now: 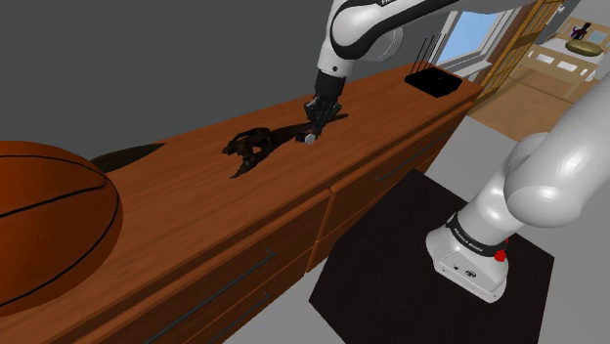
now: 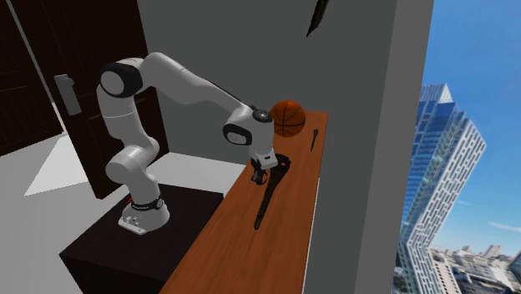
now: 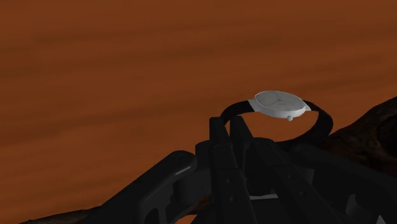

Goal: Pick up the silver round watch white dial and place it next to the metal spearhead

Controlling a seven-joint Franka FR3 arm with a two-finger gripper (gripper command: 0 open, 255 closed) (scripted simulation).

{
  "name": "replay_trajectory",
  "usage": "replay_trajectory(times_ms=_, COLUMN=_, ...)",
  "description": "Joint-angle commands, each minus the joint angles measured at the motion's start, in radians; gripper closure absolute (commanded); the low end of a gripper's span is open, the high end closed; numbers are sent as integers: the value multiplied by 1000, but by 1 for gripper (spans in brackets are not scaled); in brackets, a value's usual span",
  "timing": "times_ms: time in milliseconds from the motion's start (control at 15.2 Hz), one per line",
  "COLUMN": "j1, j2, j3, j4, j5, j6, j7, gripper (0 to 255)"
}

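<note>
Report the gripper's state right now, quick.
Gripper: closed, holding the watch by its black strap.

I am seeing 1 orange basketball (image 1: 49,225) sitting on my wooden dresser (image 1: 196,230), and 1 black box (image 1: 433,82) resting at its far end.
</note>
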Motion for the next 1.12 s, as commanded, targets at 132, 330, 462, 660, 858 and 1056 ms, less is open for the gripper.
replay_trajectory(times_ms=132, j1=-2, j2=-33, j3=-1, j4=22, j5=-10, j6=-54, j7=16, gripper=255)
replay_trajectory(times_ms=330, j1=-3, j2=-52, j3=-3, j4=43, j5=-17, j6=-93, j7=26, gripper=255)
replay_trajectory(times_ms=462, j1=-4, j2=-64, j3=-3, j4=58, j5=-21, j6=-119, j7=33, gripper=255)
replay_trajectory(times_ms=660, j1=-5, j2=-80, j3=-4, j4=81, j5=-26, j6=-158, j7=43, gripper=255)
replay_trajectory(times_ms=858, j1=-6, j2=-95, j3=-5, j4=107, j5=-31, j6=-196, j7=53, gripper=255)
replay_trajectory(times_ms=1056, j1=-7, j2=-107, j3=-6, j4=134, j5=-36, j6=-235, j7=63, gripper=255)
